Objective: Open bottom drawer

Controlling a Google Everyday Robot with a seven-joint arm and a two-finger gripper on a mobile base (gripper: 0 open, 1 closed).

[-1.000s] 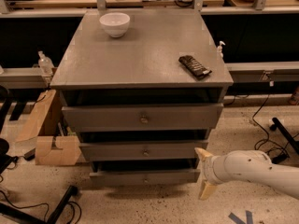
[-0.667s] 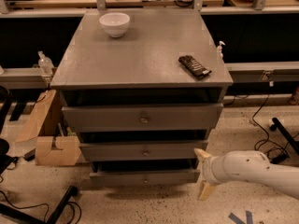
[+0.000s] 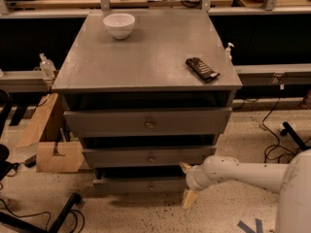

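Note:
The bottom drawer is the lowest, slimmest grey front of the three in the grey cabinet, close to the floor. Its small knob is barely visible at the centre. My gripper comes in from the right on a white arm, at the drawer's right end and in front of it. Its two tan fingers are spread apart, one above and one below the drawer's height, and hold nothing. The drawer's right end is hidden behind the gripper.
A white bowl and a dark rectangular object lie on the cabinet top. Cardboard pieces stand left of the cabinet. Cables and black stand legs lie on the speckled floor to the left and right.
My gripper has moved left, from just beside the bottom drawer's right end to in front of it. The drawers have not moved.

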